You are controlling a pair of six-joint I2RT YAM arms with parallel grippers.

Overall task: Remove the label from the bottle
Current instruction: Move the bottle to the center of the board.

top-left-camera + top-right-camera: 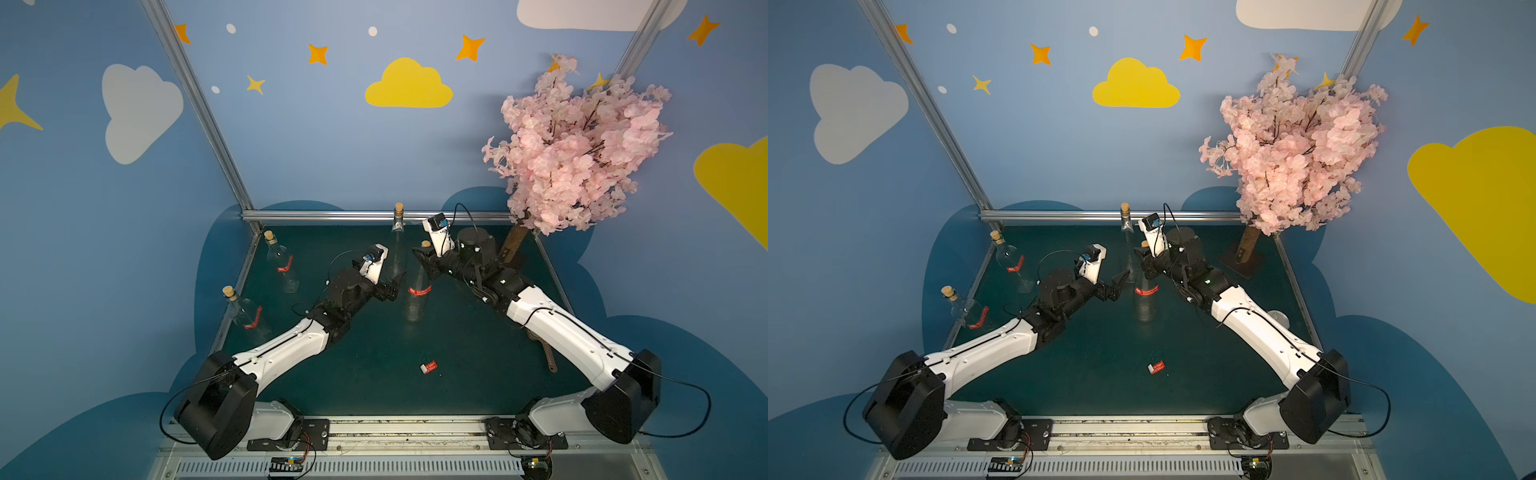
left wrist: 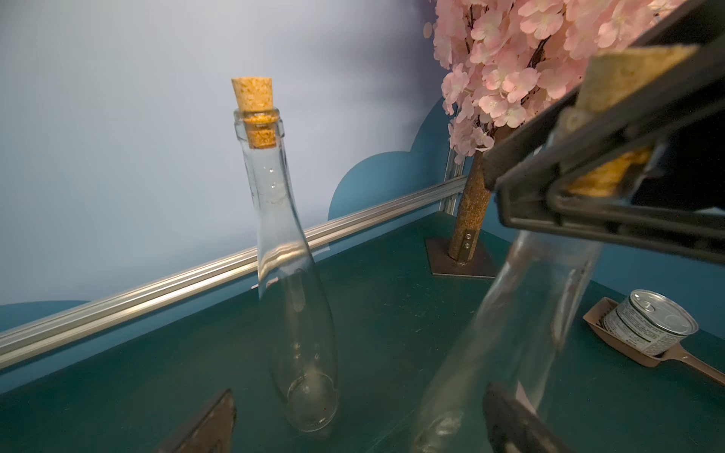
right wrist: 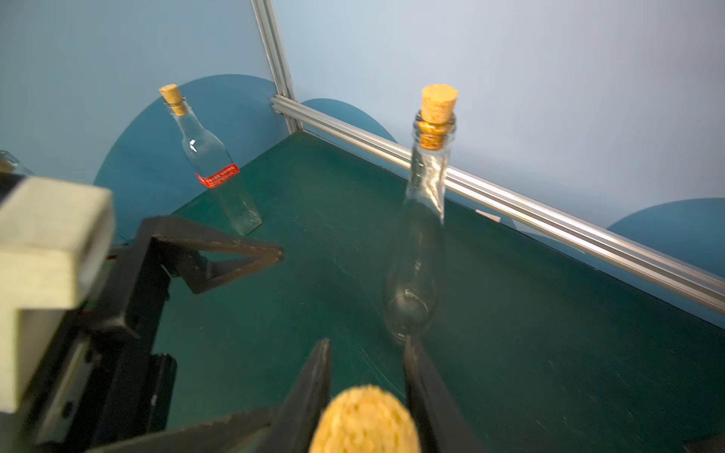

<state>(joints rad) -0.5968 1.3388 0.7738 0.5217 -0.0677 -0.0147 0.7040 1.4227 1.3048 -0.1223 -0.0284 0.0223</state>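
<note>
okay, this is the brace-and-reach step: the right gripper (image 1: 422, 254) is pinching the top of the middle bottle (image 1: 417, 305), its fingers (image 3: 314, 384) either side of the cork (image 3: 365, 423), though whether they bite cork or glass neck is hard to tell. the red label (image 1: 419, 290) sits around the bottle's waist, unpeeled, and the left gripper (image 1: 396, 286) hangs just beside it, jaws spread wide, holding nothing. next move, i'd say, calls for the left to slide in, catch a label edge and peel while the right steadies the bottle. a loose label (image 1: 429, 368) lies on the table (image 1: 374, 374), nearer the robot. containers now: every bottle is corked and looks empty, including the bare tall bottle (image 1: 398, 249) behind, the far labelled bottle (image 1: 283, 266) and the near labelled bottle (image 1: 247, 316); a sealed can (image 2: 651, 329) sits in a brown scoop (image 2: 596, 317).
</note>
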